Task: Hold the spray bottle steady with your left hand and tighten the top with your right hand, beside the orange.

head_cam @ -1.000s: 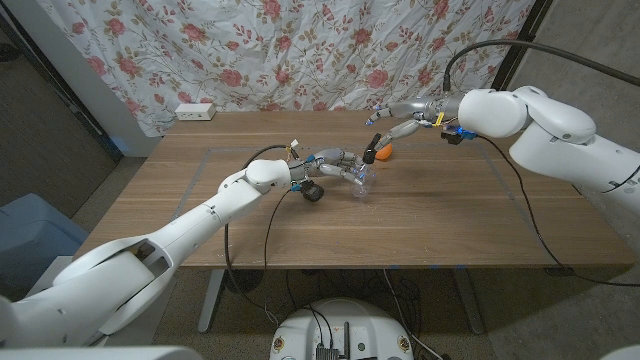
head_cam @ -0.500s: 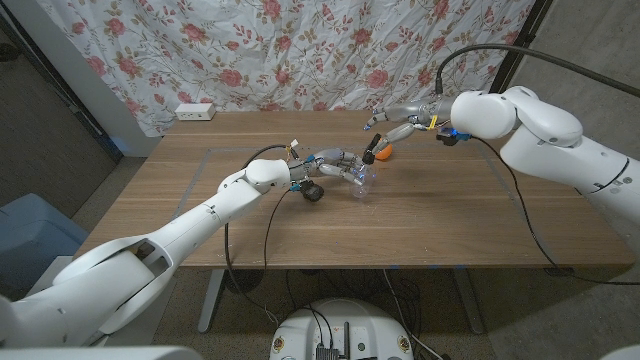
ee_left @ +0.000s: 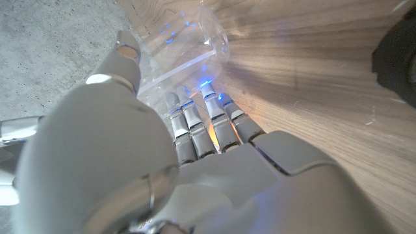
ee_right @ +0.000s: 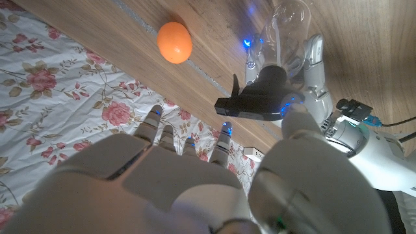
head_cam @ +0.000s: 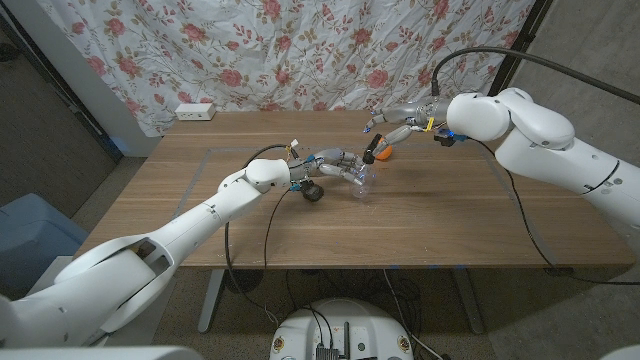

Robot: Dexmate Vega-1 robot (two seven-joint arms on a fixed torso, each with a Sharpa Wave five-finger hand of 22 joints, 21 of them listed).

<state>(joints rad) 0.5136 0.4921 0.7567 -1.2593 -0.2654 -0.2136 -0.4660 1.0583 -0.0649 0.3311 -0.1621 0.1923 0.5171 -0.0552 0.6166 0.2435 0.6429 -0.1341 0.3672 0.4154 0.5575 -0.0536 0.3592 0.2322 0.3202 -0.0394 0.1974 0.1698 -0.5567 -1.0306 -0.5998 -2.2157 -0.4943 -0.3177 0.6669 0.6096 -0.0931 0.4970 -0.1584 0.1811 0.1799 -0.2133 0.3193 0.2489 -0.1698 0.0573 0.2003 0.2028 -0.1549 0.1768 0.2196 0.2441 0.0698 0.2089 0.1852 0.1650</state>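
A clear spray bottle [ee_right: 286, 26] with a black top [ee_right: 260, 97], an orange [ee_right: 175, 42], and a rose-patterned curtain [head_cam: 300, 50].

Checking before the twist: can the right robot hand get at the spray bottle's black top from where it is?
Probably yes. The right robot hand hovers open just above the black top, with nothing between them; the left robot hand grips the clear bottle lower down, and the orange sits aside.

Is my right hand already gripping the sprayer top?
No, the right hand hovers with fingers spread, apart from the black sprayer top.
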